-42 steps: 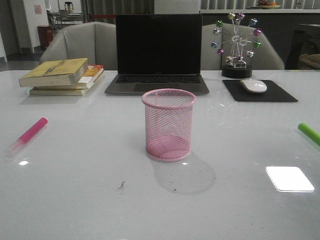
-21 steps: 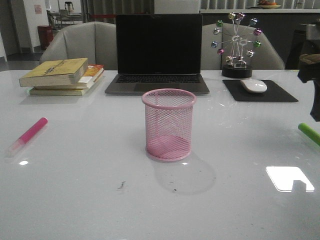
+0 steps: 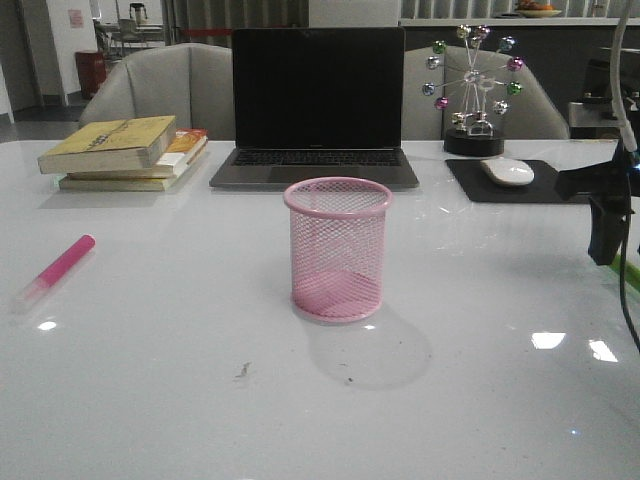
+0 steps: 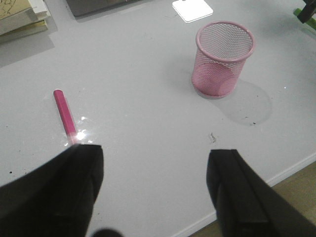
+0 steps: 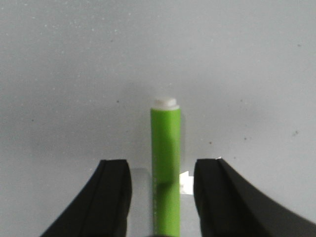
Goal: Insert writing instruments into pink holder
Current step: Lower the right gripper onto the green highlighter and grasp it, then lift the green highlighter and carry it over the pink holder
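Front view: right hand [image 3: 607, 225] at table's [image 3: 200, 380] right edge, over green marker [image 3: 629, 272]; pink holder [image 3: 337, 250], open wire mesh with rolled rim, well apart from it toward table centre.

Left wrist view: left hand [image 4: 155, 190] spread wide, empty; pink marker [image 4: 64, 115] just beyond one finger.

Right wrist view: fingers [image 5: 112, 197] apart, straddling smooth cylindrical marker. Advice: centre, lower, close mid-barrel.

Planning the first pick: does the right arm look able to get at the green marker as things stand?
Probably yes. The right gripper is open with the green marker lying on the table between its fingers, and nothing else is near it in the right wrist view.
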